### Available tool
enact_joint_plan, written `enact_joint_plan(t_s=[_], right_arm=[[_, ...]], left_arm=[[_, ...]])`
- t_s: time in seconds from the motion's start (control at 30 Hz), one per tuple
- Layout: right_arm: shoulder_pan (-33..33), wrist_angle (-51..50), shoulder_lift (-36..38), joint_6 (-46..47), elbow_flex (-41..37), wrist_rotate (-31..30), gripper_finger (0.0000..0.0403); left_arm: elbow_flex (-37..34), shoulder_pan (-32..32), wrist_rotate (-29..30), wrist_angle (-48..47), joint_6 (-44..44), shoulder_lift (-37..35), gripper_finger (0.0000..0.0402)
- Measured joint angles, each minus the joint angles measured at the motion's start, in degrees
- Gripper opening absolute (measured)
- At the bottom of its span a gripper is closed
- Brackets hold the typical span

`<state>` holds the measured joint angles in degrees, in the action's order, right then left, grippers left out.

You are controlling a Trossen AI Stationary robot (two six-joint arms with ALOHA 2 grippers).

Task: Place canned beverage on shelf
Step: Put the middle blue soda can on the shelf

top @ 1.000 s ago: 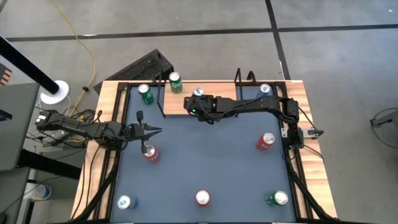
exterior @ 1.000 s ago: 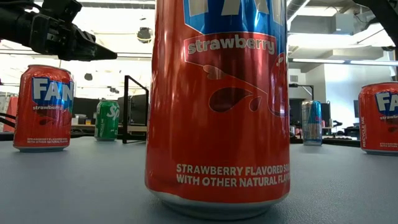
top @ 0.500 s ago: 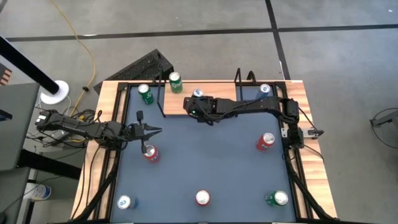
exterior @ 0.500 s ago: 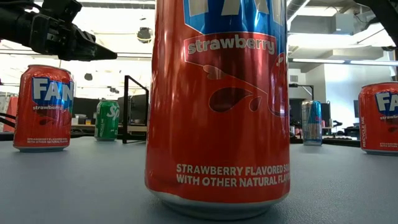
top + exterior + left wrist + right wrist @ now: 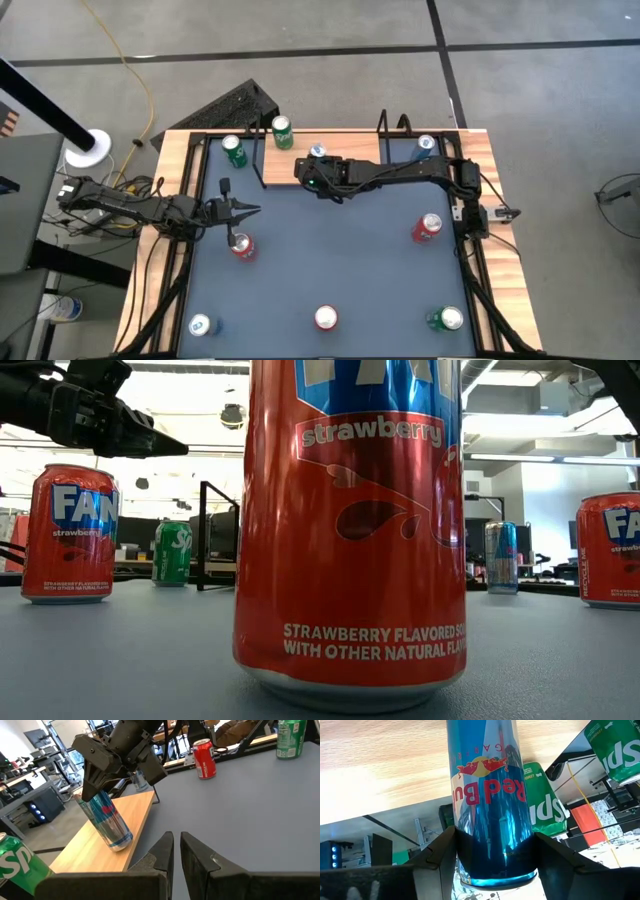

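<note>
A slim blue and silver can (image 5: 107, 820) leans over the shelf (image 5: 100, 855), a light-wood board with black wire end frames at the table's far edge (image 5: 360, 148). My right gripper (image 5: 318, 160) reaches in from the right and is shut on that can (image 5: 487, 795). A green can (image 5: 282, 130) stands on the shelf's left end. My left gripper (image 5: 250, 210) hovers shut over the table's left side, above a red can (image 5: 241, 245), touching nothing; it also shows in the low view (image 5: 175, 448). My right gripper pinches the can's upper part (image 5: 95, 800), just below its top, between its two fingers (image 5: 440, 855), one on each side. The fingers come slanting down from the table's right side, across the can. The can is tilted, and its bottom rim (image 5: 122, 842) appears to rest on the shelf board.
More cans stand about the table: green (image 5: 234, 150) and blue (image 5: 427, 145) at the far side, red (image 5: 428, 227) at the right, blue (image 5: 200, 325), red (image 5: 326, 318) and green (image 5: 445, 320) along the near edge. The near red can (image 5: 350, 530) fills the low view.
</note>
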<state>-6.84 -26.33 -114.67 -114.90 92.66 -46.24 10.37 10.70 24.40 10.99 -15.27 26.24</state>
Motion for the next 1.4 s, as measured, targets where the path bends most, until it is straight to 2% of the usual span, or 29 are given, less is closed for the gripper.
enact_joint_plan(t_s=[0.27, 1.0, 1.4], right_arm=[[0.12, 0.43, 0.00, 2.41, -0.04, -0.25, 0.0249], [2.26, 2.82, 0.00, 2.39, -0.07, -0.58, 0.0250], [-1.60, 2.38, 0.00, 1.12, -0.07, -3.83, 0.0250]], left_arm=[[0.00, 0.00, 0.00, 0.01, 0.00, -0.01, 0.0023], [0.00, 0.00, 0.00, 0.02, -0.55, 0.00, 0.0023], [0.00, 0.00, 0.00, 0.02, -0.50, 0.00, 0.0023]])
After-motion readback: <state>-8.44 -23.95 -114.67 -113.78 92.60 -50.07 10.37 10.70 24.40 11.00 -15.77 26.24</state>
